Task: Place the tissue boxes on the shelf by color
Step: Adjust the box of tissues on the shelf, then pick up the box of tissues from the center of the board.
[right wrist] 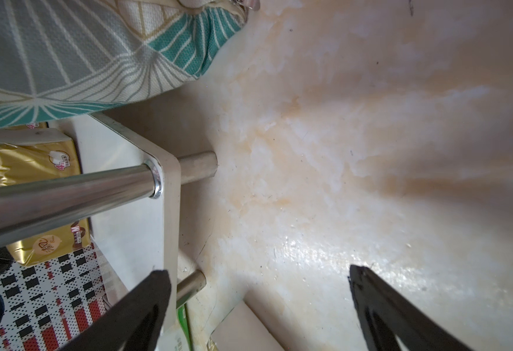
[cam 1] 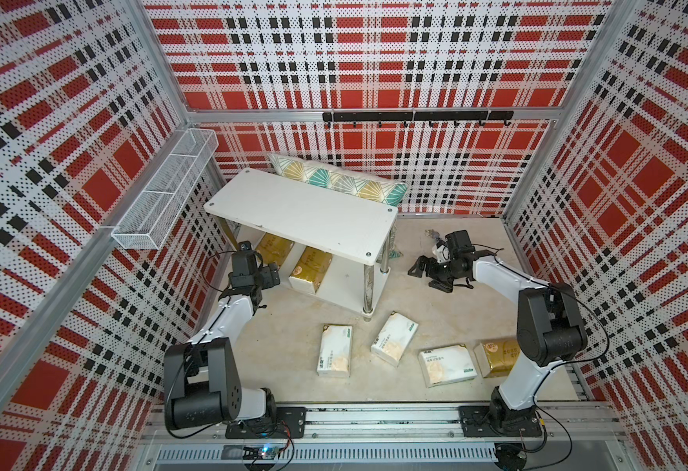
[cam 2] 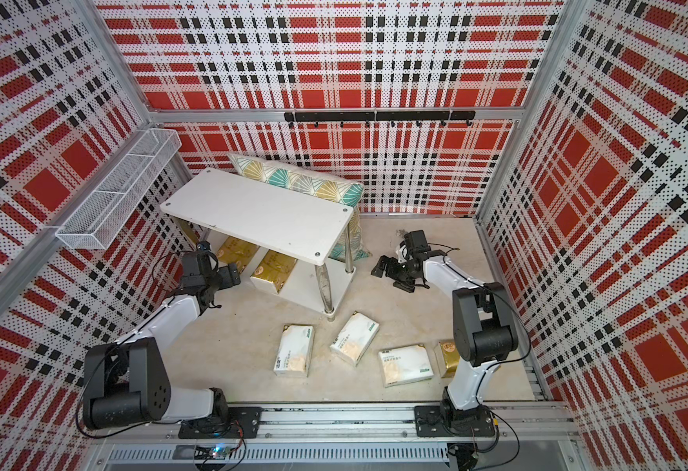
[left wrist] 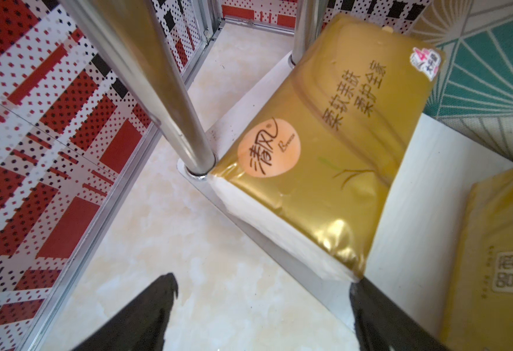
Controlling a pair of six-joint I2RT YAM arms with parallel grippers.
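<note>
Jaws of the left gripper (cam 1: 279,274) stand apart with nothing between them; jaws of the right gripper (cam 1: 428,277) stand wide apart, likewise empty.

In both top views, the low white two-tier shelf with chrome legs (cam 1: 301,212) carries two shiny gold tissue packs side by side on its lower tier: the outer gold pack (cam 1: 273,246), nearer the left wall, and the inner gold pack (cam 1: 312,269). The left gripper is just beside them. Three white tissue packs with peach patches lie on the pale marbled floor (cam 1: 285,367) in front of the shelf: left white pack (cam 1: 335,350), middle white pack (cam 1: 394,337), right white pack (cam 1: 447,364). A third gold pack (cam 1: 497,357) lies just beside the right white pack, partly hidden by the right arm. A teal-and-gold patterned pillow (cam 1: 338,181) leans behind the shelf.

Left wrist view: the outer gold pack (left wrist: 325,146) lies flat, one corner against a chrome leg (left wrist: 164,100). Whether a fingertip (left wrist: 370,304) touches its white end cannot be told.

Right wrist view: the fingertips (right wrist: 155,291) stand over floor beside the shelf's end.
</note>
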